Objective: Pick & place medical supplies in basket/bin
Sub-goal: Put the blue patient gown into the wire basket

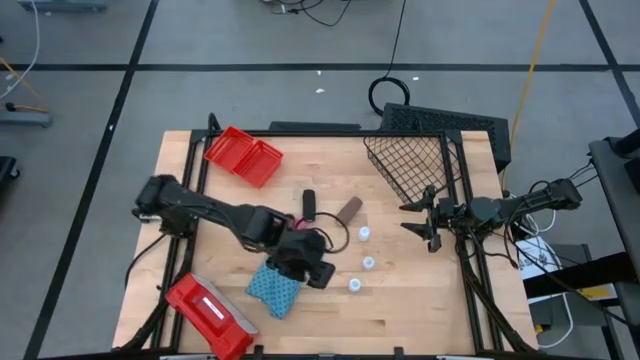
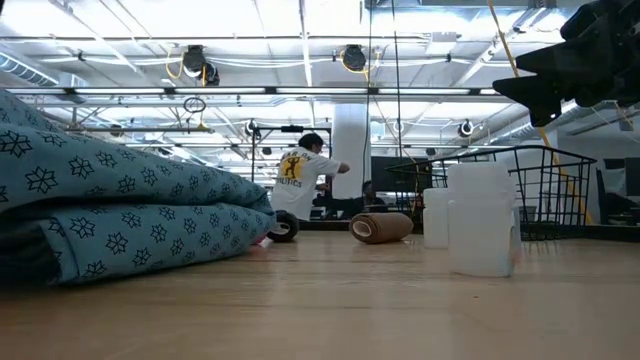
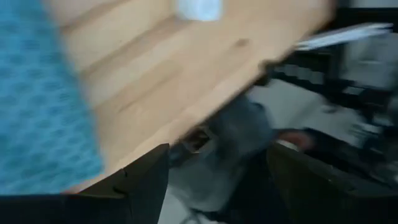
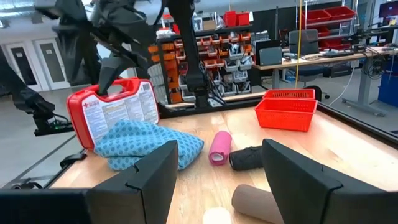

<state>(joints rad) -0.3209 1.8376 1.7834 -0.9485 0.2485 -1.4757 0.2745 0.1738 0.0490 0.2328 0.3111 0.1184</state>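
Observation:
The blue folded cloth pad (image 1: 273, 289) lies flat near the table's near edge and fills the left of the low view (image 2: 120, 210). My left gripper (image 1: 312, 262) hovers open over the pad's far right corner, with the cloth (image 3: 43, 112) beside its fingers. Three white bottles (image 1: 365, 234) (image 1: 369, 264) (image 1: 355, 285) stand upright to its right. The black roll (image 1: 309, 203) and brown roll (image 1: 349, 209) lie farther back. The pink roll (image 4: 219, 147) shows in the right wrist view. My right gripper (image 1: 425, 225) waits open, in front of the wire-mesh basket (image 1: 410, 165).
The red two-compartment bin (image 1: 243, 155) sits at the far left of the table. A red case with a white label (image 1: 205, 310) stands upright at the near left corner, next to the pad. A person (image 2: 300, 180) is in the room behind the table.

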